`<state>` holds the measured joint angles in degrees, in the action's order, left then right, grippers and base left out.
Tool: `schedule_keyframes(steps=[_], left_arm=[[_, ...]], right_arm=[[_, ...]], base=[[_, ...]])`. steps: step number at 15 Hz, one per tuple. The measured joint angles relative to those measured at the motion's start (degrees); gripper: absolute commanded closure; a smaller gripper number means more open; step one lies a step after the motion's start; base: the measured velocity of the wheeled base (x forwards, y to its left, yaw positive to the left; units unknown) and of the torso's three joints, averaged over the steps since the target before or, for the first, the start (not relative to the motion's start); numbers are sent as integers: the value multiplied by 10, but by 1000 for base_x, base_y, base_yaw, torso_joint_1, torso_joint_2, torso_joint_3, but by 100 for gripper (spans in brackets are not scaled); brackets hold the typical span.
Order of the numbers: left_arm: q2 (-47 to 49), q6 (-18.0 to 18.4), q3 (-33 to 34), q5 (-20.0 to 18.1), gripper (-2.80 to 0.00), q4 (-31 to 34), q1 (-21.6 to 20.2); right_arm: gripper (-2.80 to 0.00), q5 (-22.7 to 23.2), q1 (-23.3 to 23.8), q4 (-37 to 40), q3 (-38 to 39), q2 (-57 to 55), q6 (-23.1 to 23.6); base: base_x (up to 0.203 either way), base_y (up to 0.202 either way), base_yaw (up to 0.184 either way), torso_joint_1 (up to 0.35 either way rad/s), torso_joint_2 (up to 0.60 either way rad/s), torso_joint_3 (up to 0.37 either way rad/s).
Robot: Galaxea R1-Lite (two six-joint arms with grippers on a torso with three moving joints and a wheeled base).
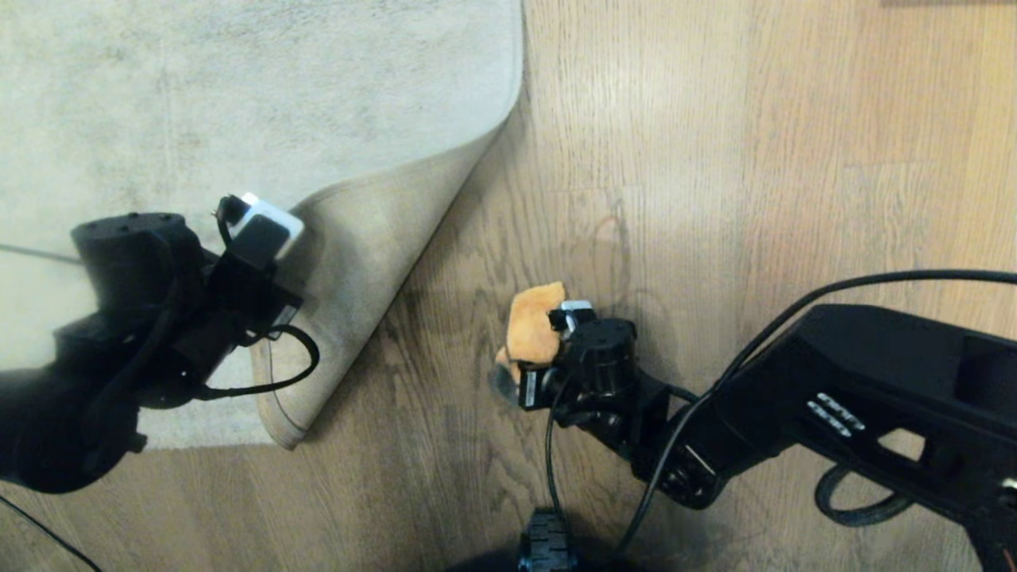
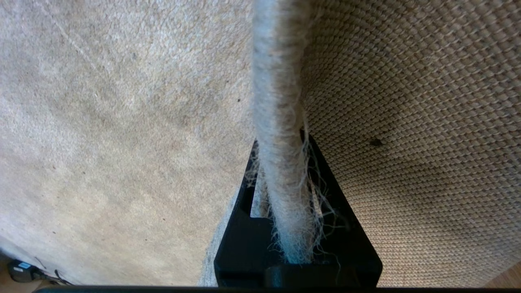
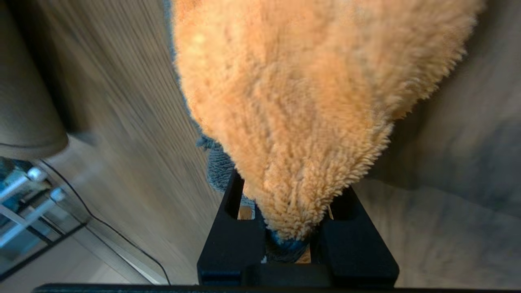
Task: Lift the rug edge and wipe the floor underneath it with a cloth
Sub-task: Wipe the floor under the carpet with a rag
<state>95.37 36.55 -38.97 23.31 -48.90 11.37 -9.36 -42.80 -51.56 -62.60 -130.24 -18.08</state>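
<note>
Cloth [image 3: 293, 122] in right tool [image 3: 295, 228] — beside lifted rug edge [image 1: 373, 262]

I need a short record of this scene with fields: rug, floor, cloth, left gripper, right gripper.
rug: rug edge lifted and folded back, tan backing showing
floor: bare wood floor exposed beside the fold
cloth: orange cloth with a grey part, held over the floor
left gripper: left gripper shut on the rug edge
right gripper: right gripper shut on the cloth, right of the fold
</note>
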Motion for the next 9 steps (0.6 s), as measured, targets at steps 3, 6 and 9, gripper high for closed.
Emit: schedule_keyframes(steps=[3, 6, 9], left_arm=[[0, 0, 0, 0, 0, 0, 4], [0, -1, 0, 1, 0, 0, 8], [0, -2, 3, 1, 0, -1, 8]], right_arm=[[0, 1, -28, 13, -2, 25, 0], [0, -1, -75, 13, -9, 33, -1], [0, -3, -122, 13, -14, 29, -4]], base=[[0, 0, 0, 0, 0, 0], [0, 0, 0, 0, 0, 0], [0, 0, 0, 0, 0, 0]])
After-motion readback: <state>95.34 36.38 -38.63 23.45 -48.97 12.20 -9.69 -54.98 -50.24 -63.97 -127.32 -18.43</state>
